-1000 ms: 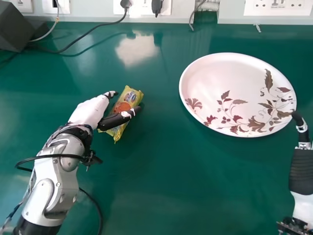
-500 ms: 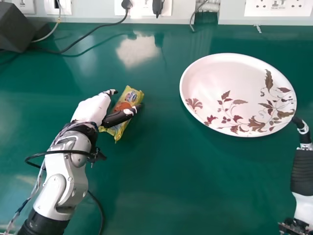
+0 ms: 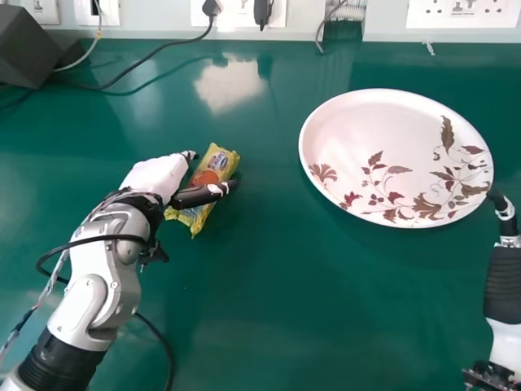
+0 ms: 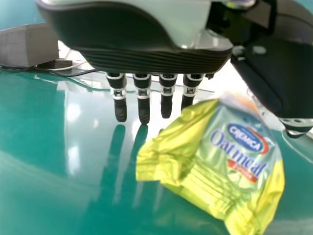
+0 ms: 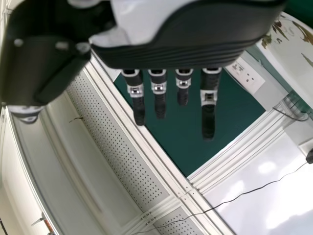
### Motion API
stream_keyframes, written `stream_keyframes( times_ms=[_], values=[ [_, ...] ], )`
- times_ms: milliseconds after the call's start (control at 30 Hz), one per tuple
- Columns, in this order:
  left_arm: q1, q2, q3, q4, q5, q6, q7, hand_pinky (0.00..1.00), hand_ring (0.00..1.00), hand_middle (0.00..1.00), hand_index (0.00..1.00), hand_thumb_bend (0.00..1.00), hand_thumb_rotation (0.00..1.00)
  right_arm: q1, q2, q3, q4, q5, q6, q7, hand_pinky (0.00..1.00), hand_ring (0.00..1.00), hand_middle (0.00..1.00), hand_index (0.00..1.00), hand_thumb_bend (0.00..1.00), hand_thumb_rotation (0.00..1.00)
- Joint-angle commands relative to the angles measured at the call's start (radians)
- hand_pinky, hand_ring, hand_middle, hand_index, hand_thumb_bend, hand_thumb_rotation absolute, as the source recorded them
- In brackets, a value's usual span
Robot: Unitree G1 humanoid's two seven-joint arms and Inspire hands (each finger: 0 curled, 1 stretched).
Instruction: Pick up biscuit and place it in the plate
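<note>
My left hand (image 3: 155, 177) is unclenched, fingers straight, its thumb reaching over the biscuit packet (image 3: 218, 165), which lies on the counter (image 3: 269, 293) to the left of the plate (image 3: 374, 122). I'd best close thumb and fingers evenly from the packet's 2 long sides, firm enough that the slick wrapper doesn't slip, gentle enough not to crush what's inside.
</note>
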Motion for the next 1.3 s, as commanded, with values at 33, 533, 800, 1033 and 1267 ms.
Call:
stream_keyframes(
  times_ms=[33, 533, 800, 1033, 1267],
  values=[
    [0.004, 0.025, -0.019, 0.05, -0.001, -0.006, -0.048, 0.88, 0.92, 0.98, 0.96, 1.0, 0.62, 0.0, 0.044, -0.006, 0.018, 0.004, -0.015, 0.009, 0.57, 0.82, 0.93, 0.86, 0.95, 0.23],
    [-0.018, 0.048, -0.032, 0.127, -0.012, -0.07, -0.028, 0.84, 0.9, 0.96, 0.96, 1.0, 0.63, -0.003, 0.038, -0.014, 0.01, -0.003, -0.03, 0.0, 0.54, 0.8, 0.94, 0.86, 0.95, 0.2],
    [-0.031, 0.043, -0.054, 0.17, 0.011, -0.077, -0.018, 0.79, 0.89, 0.96, 0.96, 1.0, 0.61, 0.007, 0.034, -0.012, -0.027, 0.0, -0.019, -0.02, 0.53, 0.82, 0.95, 0.84, 0.93, 0.17],
    [-0.036, 0.054, -0.095, 0.235, 0.063, -0.128, 0.042, 0.74, 0.88, 0.95, 0.94, 1.0, 0.6, 0.011, 0.033, -0.009, -0.043, 0.005, -0.014, -0.033, 0.52, 0.82, 0.95, 0.84, 0.93, 0.16],
    [-0.034, 0.058, -0.114, 0.279, 0.087, -0.169, 0.11, 0.72, 0.87, 0.95, 0.93, 1.0, 0.59, 0.016, 0.035, -0.007, -0.046, 0.003, -0.017, -0.037, 0.49, 0.79, 0.94, 0.83, 0.9, 0.13]
  ],
)
